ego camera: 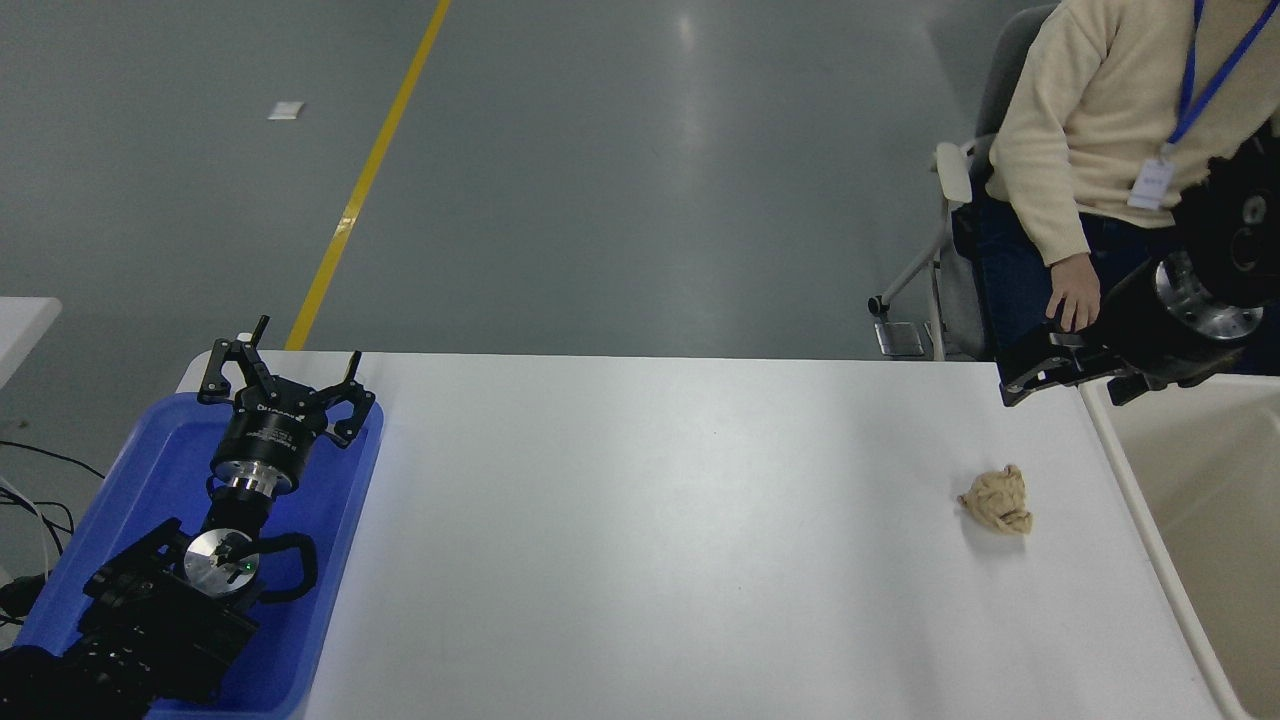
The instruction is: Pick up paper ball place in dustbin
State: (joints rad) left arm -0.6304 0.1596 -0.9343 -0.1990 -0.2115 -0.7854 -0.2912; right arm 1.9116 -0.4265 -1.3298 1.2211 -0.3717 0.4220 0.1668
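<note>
The paper ball [997,500], a tan crumpled wad, lies on the white table [650,540] at the right, a little left of the dustbin. The dustbin [1146,535] is a cream bin cut off by the right edge. My right gripper [1068,378] hovers open and empty over the table's far right edge, above the bin's far-left corner and beyond the ball. My left gripper [282,372] is open and parked over the blue tray at the lower left.
A shallow blue tray [150,480] sits under the left arm at the table's left end. A person in a cream sweater sits on a chair at the far right, a hand [1072,300] just behind my right gripper.
</note>
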